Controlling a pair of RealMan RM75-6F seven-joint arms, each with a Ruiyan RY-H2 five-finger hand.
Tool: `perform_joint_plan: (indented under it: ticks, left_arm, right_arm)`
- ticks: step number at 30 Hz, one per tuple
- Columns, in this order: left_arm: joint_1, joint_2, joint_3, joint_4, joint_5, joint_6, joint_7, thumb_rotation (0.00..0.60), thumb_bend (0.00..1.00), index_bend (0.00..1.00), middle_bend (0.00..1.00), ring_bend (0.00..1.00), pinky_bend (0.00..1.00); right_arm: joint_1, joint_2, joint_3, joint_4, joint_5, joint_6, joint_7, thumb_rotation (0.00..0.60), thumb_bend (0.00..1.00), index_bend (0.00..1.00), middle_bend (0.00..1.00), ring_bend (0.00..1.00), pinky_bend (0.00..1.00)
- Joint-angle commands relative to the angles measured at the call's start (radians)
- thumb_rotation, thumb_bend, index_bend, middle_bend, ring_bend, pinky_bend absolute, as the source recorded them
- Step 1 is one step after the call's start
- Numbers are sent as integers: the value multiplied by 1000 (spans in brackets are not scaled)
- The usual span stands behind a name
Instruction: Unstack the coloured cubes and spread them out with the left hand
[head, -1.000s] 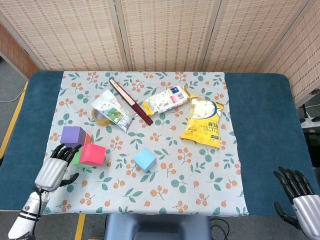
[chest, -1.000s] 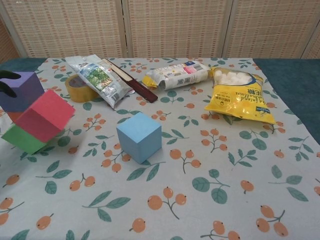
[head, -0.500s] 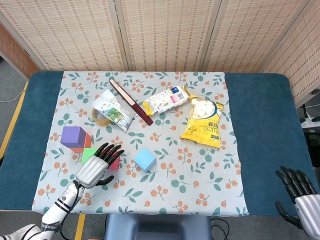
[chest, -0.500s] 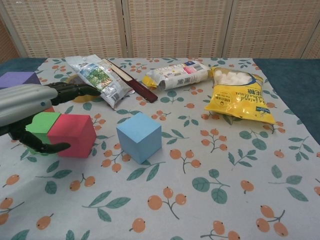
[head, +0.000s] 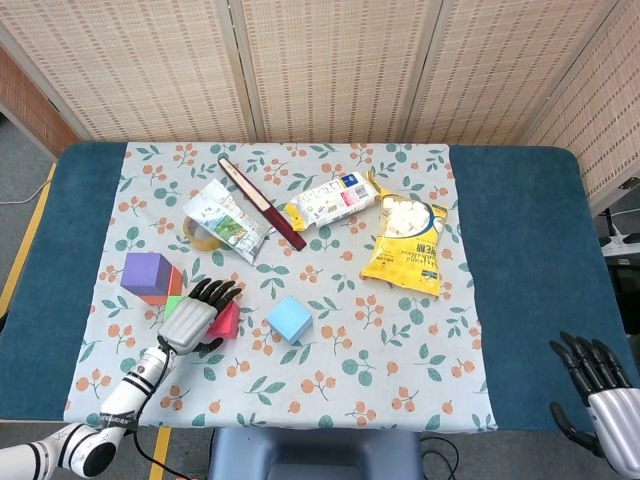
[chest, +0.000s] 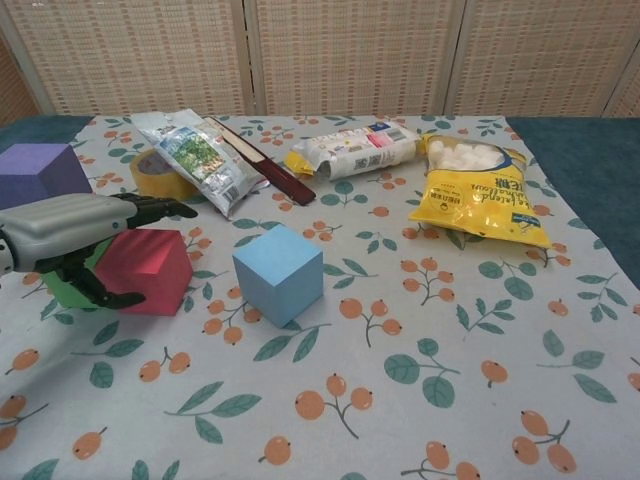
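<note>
The pink cube sits on the cloth, touching the right side of the green cube. My left hand lies over the tops of both, fingers stretched out flat and thumb curled low in front of them; it grips neither. Behind, the purple cube stands on an orange cube. The blue cube stands alone to the right. My right hand hangs open past the table's near right corner.
At the back lie a tape roll, a silver-green packet, a dark red flat stick, a white snack pack and a yellow bag. Bare floral cloth spreads in front of and right of the blue cube.
The pink cube, tilted on top of the green one a second ago, now sits flat on the cloth beside it. My left hand swung in from the left over both.
</note>
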Motion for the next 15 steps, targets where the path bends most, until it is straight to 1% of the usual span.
perform_joint_plan:
  ticks: [1,2,3,4,5,7,10,13,15]
  left_arm:
    - [-2,-7,2,16,10,8,-24,600,294,136,541,292,0]
    - [-2,-8,4,20,14,10,-29,600,298,220,635,350,2]
    - [-2,-12,5,26,22,18,-36,600,305,306,705,397,7]
    - [-2,-16,6,32,31,27,-45,600,314,368,751,434,19]
    - [-1,-18,6,34,38,34,-54,600,320,397,777,451,27]
    - [1,-23,7,40,62,59,-72,600,331,436,809,471,41]
    - [7,-16,13,30,118,112,-111,600,346,466,826,482,60]
    - [21,36,46,-47,198,167,-128,600,344,467,821,483,62]
    - [38,90,83,-121,251,198,-126,600,344,464,815,482,62]
  right_arm:
    - [0,0,0,0,1,-1,0,600,333,0,0,0,0]
    - [1,0,0,0,1,-3,0,600,333,0,0,0,0]
    - [2,0,-1,0,1,-5,0,600,333,0,0,0,0]
    - [3,0,-1,0,2,-8,-1,600,333,0,0,0,0]
    - [3,0,-1,0,2,-9,-1,600,333,0,0,0,0]
    - [3,1,-1,-1,2,-9,-1,600,333,0,0,0,0]
    - [2,0,-2,0,-1,-6,-1,600,333,0,0,0,0]
    - [1,-1,-2,-1,-4,-3,-3,600,334,0,0,0,0]
    - [1,-2,-4,0,-6,-6,-6,600,333,0,0,0,0]
